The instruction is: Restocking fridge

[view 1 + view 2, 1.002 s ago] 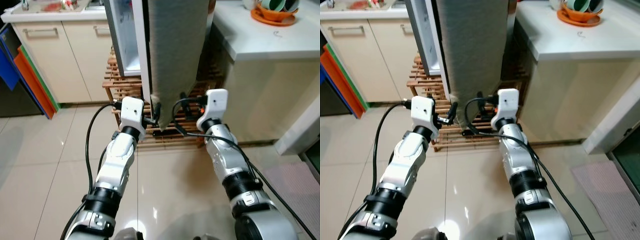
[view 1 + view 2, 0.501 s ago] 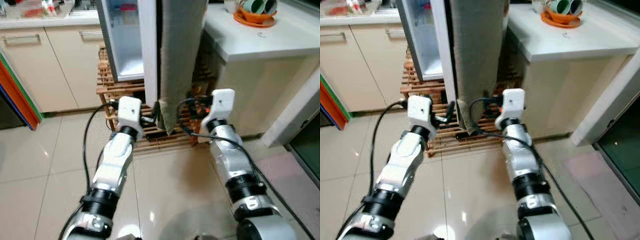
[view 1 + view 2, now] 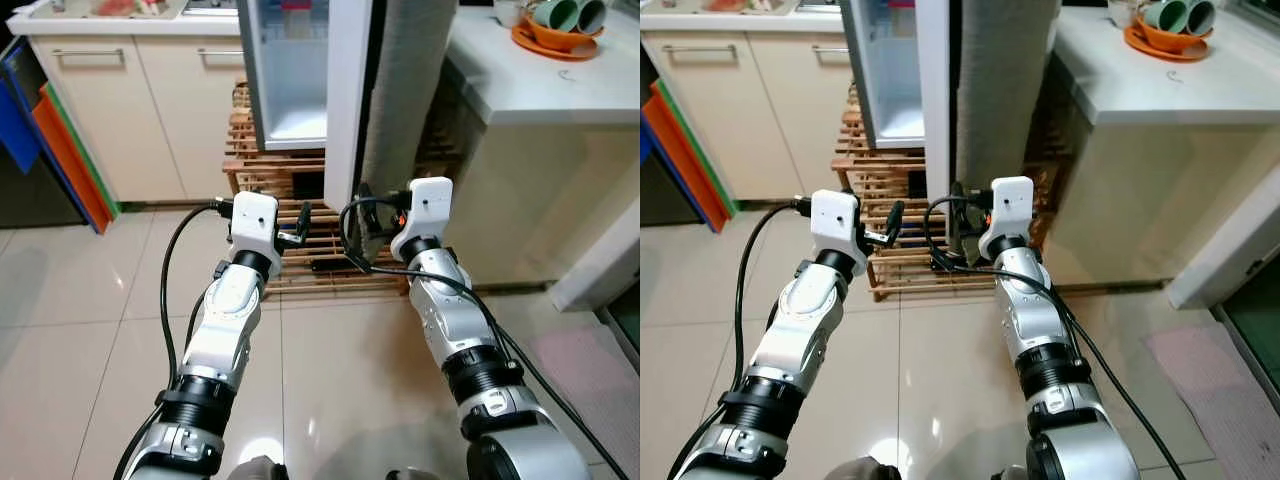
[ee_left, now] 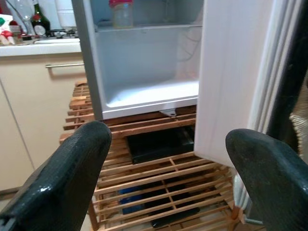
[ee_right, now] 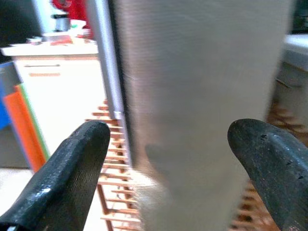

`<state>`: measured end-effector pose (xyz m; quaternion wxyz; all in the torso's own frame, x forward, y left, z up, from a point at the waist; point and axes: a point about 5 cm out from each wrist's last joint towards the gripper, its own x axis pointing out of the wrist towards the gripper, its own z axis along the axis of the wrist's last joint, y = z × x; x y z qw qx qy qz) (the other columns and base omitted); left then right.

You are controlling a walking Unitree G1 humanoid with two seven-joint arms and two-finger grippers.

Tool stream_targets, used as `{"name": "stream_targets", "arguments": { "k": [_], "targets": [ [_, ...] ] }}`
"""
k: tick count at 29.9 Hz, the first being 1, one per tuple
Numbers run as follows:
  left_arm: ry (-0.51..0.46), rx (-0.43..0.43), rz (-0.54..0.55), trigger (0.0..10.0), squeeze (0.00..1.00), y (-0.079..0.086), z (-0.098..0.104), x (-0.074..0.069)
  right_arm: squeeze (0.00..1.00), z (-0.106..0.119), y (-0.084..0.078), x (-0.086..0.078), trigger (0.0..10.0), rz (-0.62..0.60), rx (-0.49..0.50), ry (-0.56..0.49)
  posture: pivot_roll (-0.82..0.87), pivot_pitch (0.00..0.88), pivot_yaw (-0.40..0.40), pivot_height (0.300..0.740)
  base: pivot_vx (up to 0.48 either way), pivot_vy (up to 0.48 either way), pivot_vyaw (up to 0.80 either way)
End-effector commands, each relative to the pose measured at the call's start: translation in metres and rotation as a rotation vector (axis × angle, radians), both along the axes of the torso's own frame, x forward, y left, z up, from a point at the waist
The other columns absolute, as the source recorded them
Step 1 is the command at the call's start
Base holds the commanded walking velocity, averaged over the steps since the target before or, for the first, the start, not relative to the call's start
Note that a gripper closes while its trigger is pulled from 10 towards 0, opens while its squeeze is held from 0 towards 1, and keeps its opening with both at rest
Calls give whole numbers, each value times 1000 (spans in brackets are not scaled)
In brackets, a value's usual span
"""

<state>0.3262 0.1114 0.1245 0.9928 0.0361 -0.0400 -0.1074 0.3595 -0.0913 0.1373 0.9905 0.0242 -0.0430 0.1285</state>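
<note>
Swinging wider than 1 second ago, the fridge door point(image 3: 345, 90) stands ahead of my left gripper point(image 4: 166, 159), whose jaws are spread and empty. Beyond them sits the fridge point(image 4: 144, 62). My right gripper point(image 5: 168, 159), also spread, faces the door's grey side.

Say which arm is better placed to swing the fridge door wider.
Probably the left. The right end effector is open directly facing the grey door, fingers on either side. The left end effector, also open, looks past the door's white edge into the fridge.
</note>
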Motion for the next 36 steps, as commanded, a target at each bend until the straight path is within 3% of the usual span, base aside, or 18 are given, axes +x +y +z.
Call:
{"name": "stream_targets", "arguments": {
  "k": [1, 5, 23, 33, 36],
  "targets": [
    [0, 19, -8, 10000, 0, -3, 3, 2, 0, 3, -1, 3, 10000, 5, 1, 4, -52, 0, 27, 740, 0, 0, 0],
    [-41, -9, -22, 10000, 0, -3, 8, 0, 0, 6, -4, 5, 10000, -3, -4, -3, -50, 0, 25, 740, 66, 0, 0],
    [-47, -39, -19, 10000, 0, -2, 11, -1, 0, 4, -3, 8, 10000, 1, 9, 8, -48, 0, 28, 740, 461, 32, 0],
    [-21, -7, 16, 10000, 0, 4, 5, -1, 0, 5, 0, 10, 10000, 5, 11, 12, -45, 0, 24, 740, 0, 0, 0],
    [42, -2, 70, 10000, 0, 16, -5, 0, 0, 11, 15, 13, 10000, 48, 4, 5, -41, 0, 20, 740, 0, 0, 0]
  ]
}}
